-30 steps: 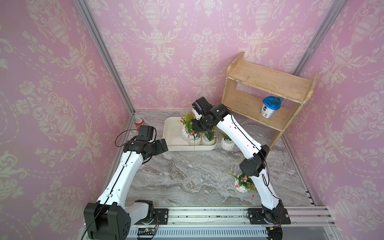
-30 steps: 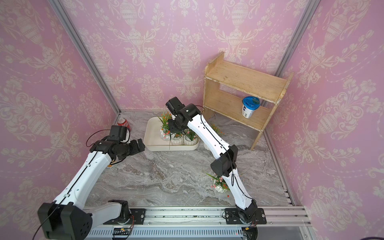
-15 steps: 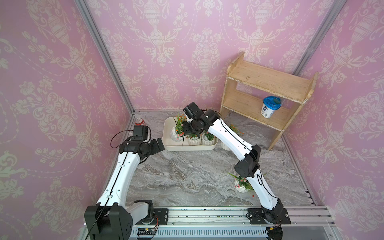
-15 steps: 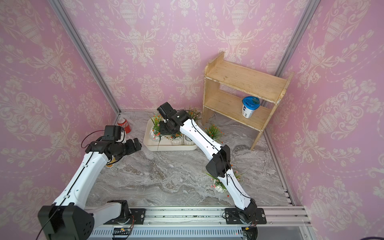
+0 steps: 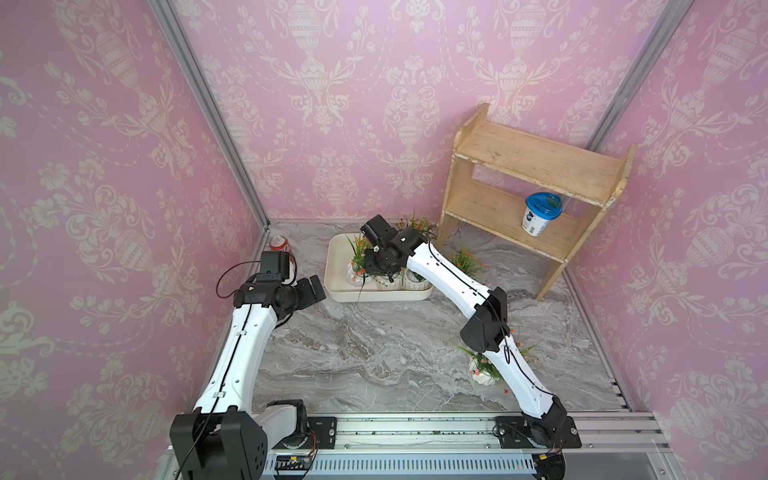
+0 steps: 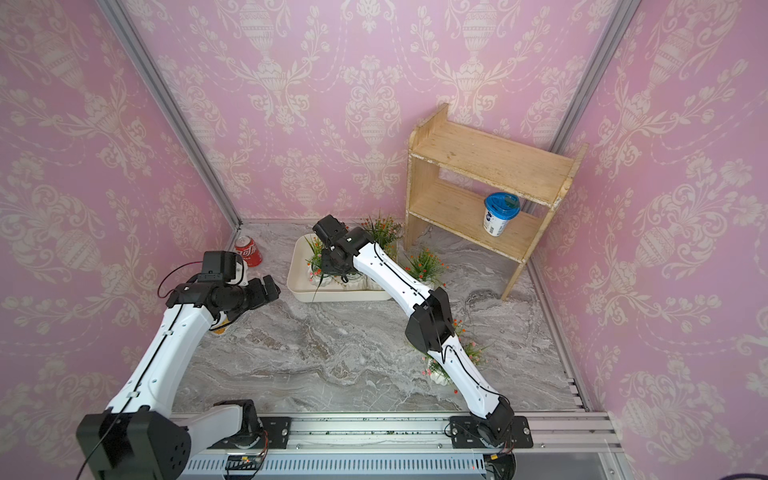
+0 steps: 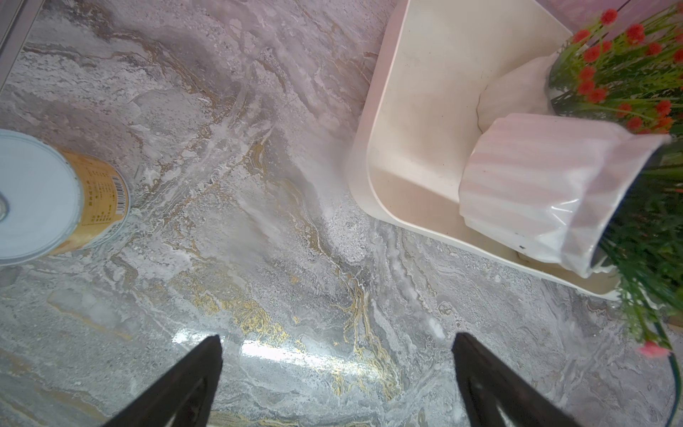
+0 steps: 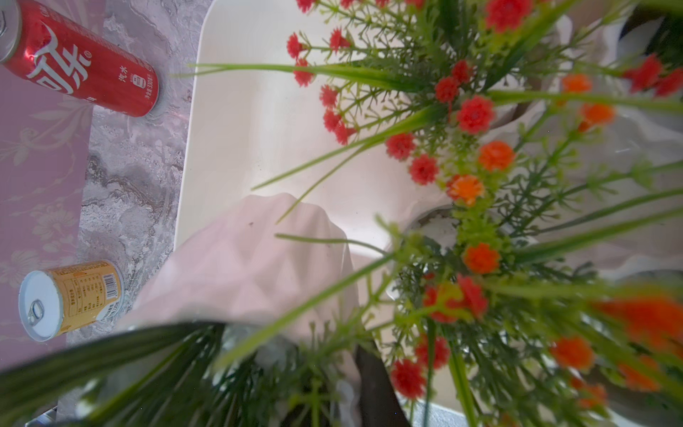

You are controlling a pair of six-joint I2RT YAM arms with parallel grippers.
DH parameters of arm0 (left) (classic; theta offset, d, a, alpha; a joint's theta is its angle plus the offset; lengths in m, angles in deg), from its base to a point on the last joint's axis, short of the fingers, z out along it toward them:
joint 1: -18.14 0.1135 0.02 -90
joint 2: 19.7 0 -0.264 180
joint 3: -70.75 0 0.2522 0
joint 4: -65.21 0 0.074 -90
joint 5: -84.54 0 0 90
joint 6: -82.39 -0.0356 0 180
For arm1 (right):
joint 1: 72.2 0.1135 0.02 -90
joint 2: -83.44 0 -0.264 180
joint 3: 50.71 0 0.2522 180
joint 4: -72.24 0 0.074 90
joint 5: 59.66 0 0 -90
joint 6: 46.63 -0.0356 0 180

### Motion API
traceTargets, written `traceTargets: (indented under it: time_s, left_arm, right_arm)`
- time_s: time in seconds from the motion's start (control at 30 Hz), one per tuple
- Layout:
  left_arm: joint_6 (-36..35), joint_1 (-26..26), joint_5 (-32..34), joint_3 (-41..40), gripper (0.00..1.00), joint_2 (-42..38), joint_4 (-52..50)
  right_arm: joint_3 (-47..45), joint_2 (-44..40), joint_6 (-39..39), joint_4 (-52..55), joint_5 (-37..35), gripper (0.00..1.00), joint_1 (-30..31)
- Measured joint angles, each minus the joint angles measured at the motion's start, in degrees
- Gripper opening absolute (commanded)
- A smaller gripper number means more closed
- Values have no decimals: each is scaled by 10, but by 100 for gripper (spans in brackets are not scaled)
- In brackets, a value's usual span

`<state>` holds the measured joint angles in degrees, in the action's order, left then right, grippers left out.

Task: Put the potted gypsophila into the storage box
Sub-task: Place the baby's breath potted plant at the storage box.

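My right gripper [image 5: 376, 266] is shut on the rim of a potted gypsophila [image 8: 251, 258]. Only one dark finger [image 8: 373, 388] shows through the sprigs. That white ribbed pot [image 7: 536, 177] hangs tilted, low inside the cream storage box [image 5: 336, 266], toward its left half. Two more pots [image 5: 409, 280] stand in the box's front right part. Other pots [image 5: 482, 372] stand behind the box [image 5: 422, 226], to its right [image 5: 465, 262] and at the front right under my right arm. My left gripper [image 7: 336, 340] is open over bare table, left of the box.
A red cola can [image 5: 279, 245] stands at the back left by the wall. A yellow can [image 7: 99, 199] sits close to my left arm. The wooden shelf [image 5: 532, 166] at the back right holds a blue-lidded cup [image 5: 540, 214].
My right arm has carried the pot leftward across the box and lower. My left arm has drawn back a little to the left, still open.
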<state>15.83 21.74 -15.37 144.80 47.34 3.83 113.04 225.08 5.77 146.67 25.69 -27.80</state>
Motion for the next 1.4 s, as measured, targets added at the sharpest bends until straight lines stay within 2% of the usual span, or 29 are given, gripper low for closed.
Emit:
traceTargets:
  time_s: [1.2, 1.4]
  left_arm:
    - [-5, 23, -40, -36, 99, 13, 37]
    - [-5, 23, -46, -42, 99, 13, 39]
  right_arm:
    - [0, 77, -2, -12, -14, 6, 8]
    - [0, 77, -2, -14, -14, 9, 7]
